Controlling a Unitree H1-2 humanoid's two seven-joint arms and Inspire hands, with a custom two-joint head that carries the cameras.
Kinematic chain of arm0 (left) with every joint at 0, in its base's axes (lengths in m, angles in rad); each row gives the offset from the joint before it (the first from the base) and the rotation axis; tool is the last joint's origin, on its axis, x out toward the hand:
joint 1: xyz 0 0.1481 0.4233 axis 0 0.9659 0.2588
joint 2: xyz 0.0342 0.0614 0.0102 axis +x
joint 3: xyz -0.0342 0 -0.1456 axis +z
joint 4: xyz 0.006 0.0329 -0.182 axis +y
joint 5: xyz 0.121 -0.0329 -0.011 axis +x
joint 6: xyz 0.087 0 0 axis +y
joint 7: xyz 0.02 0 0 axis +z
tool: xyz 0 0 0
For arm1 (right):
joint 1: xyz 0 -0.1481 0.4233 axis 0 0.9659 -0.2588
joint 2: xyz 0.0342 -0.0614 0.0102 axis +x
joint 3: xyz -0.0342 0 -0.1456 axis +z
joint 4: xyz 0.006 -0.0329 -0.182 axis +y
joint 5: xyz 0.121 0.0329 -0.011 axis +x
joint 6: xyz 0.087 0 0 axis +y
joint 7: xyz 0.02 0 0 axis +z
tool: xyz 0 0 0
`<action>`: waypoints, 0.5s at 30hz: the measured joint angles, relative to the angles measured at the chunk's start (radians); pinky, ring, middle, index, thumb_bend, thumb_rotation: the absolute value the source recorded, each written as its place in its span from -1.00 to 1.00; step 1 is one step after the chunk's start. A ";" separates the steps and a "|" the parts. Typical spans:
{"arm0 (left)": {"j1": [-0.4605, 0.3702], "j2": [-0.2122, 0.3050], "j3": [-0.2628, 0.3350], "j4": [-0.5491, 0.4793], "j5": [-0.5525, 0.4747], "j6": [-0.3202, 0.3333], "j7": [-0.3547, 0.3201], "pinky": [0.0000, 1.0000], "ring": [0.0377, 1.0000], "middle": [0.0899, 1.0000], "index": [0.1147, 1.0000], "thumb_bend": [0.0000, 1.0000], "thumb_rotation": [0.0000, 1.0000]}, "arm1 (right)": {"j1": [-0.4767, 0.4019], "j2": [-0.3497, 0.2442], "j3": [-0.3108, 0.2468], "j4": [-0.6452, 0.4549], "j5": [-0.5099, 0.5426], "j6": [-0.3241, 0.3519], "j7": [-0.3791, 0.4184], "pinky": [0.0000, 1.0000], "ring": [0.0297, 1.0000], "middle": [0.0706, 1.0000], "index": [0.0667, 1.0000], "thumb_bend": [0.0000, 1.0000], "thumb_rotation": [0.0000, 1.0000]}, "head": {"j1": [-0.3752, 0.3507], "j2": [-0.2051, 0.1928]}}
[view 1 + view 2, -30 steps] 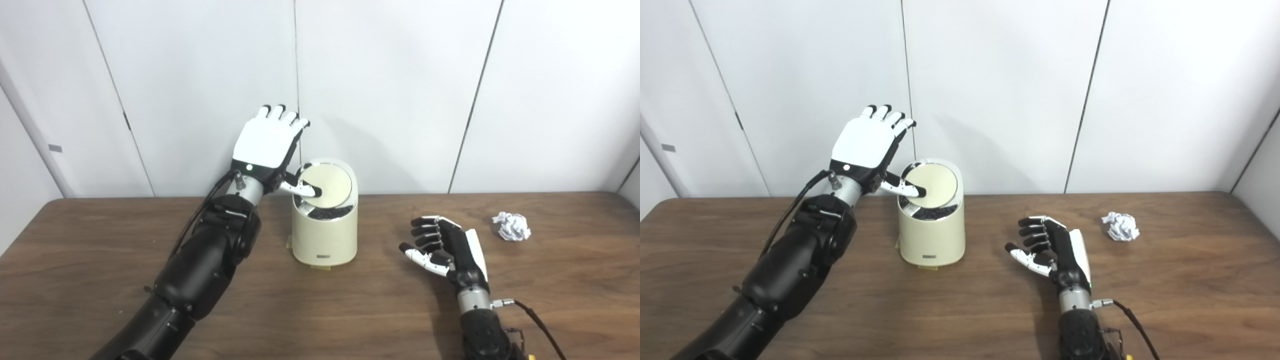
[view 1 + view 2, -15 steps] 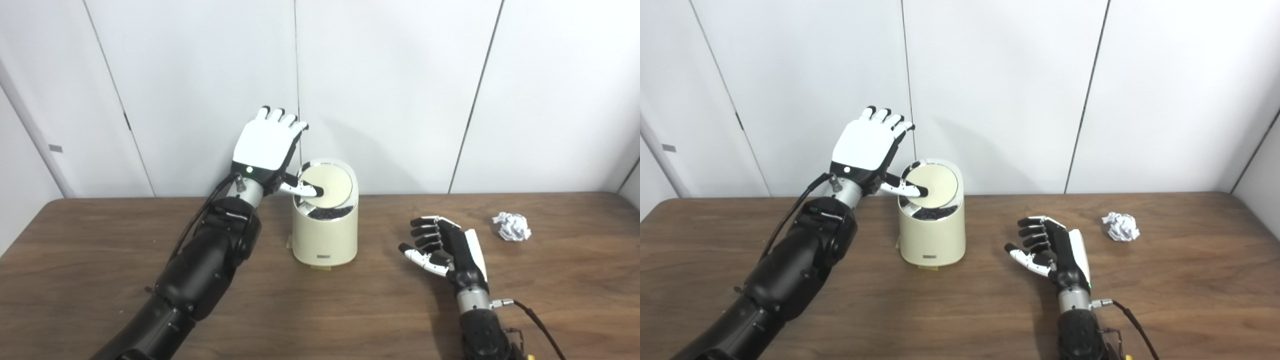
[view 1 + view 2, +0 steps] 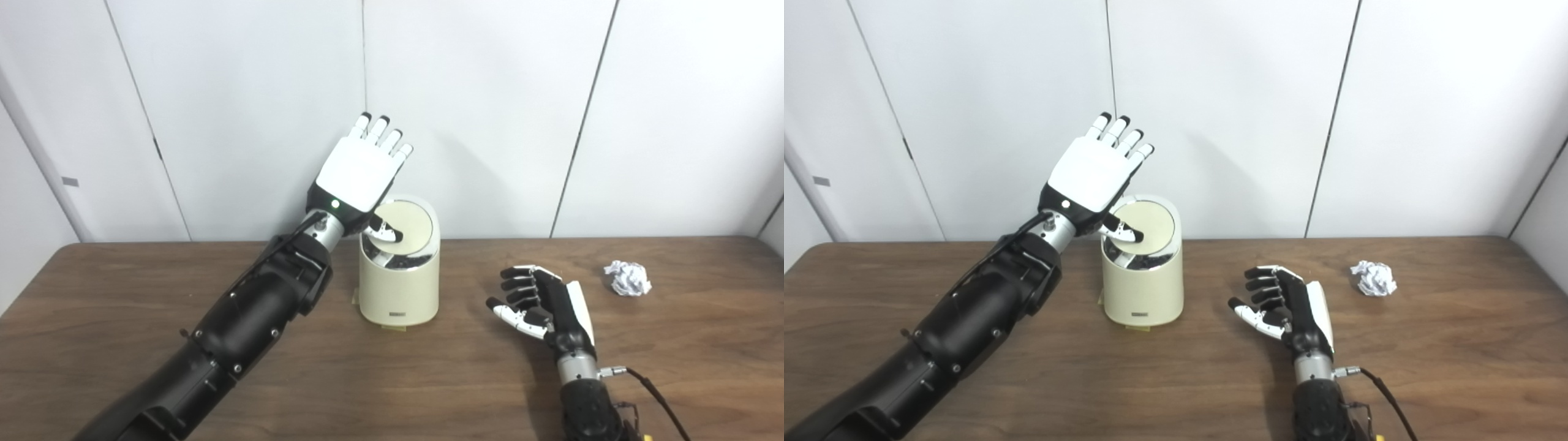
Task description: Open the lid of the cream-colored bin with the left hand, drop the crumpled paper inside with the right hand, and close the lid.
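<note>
The cream-colored bin (image 3: 399,278) stands upright near the back edge of the table (image 3: 110,343), a little left of the middle, and its round lid (image 3: 405,226) is shut, and a dark crescent of the shiny trim shows at the front. The left hand (image 3: 359,177) is raised over the bin's back left rim, its fingers (image 3: 380,131) spread and pointing up toward the wall; it grasps nothing, and only the thumb (image 3: 384,231) reaches down onto the left part of the lid, apparently pressing it. The crumpled paper (image 3: 626,277) lies by itself toward the right edge of the table, well apart from the bin. The right hand (image 3: 542,303) rests between them, loosely curled and empty, palm turned toward the bin, so the paper lies behind its back, off to the right and a little farther toward the wall. That is the relation the next move seems to turn on: the right hand is by far the nearer to the paper but faces away from it, and would probably have to turn outward before reaching. Both eye views show the dark trim below the thumb; the left eye view shows the paper closer to its frame edge.
</note>
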 measured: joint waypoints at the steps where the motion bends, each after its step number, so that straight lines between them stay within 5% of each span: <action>1: 0.000 0.000 0.000 0.000 0.001 0.000 0.000 1.00 1.00 0.91 0.87 1.00 -0.10 | 0.000 0.000 0.000 0.000 0.000 0.000 0.000 -0.09 0.04 0.11 0.16 -0.23 -0.72 | 0.000 0.000; 5: 0.003 -0.002 0.012 0.000 -0.011 -0.006 0.004 1.00 0.97 0.87 0.84 1.00 -0.04 | 0.000 0.000 0.000 0.000 0.000 0.000 0.000 -0.09 0.03 0.11 0.16 -0.22 -0.73 | 0.002 -0.003; 7: 0.011 -0.006 0.038 -0.001 -0.037 -0.008 0.009 1.00 0.92 0.82 0.78 1.00 0.17 | 0.000 0.000 0.000 0.000 0.000 0.000 0.000 -0.09 0.04 0.11 0.16 -0.23 -0.75 | 0.002 -0.003; 11: 0.040 -0.021 0.094 -0.003 -0.095 -0.011 0.039 1.00 0.88 0.78 0.73 0.54 0.89 | -0.002 0.000 0.000 0.001 -0.001 0.000 0.000 -0.08 0.04 0.10 0.17 -0.23 -0.78 | 0.005 -0.008; 15: 0.059 -0.052 0.164 -0.037 -0.148 0.027 0.028 0.95 0.82 0.77 0.73 0.34 1.00 | -0.002 -0.001 0.000 0.001 -0.002 0.000 0.000 -0.08 0.04 0.10 0.17 -0.24 -0.78 | 0.006 -0.006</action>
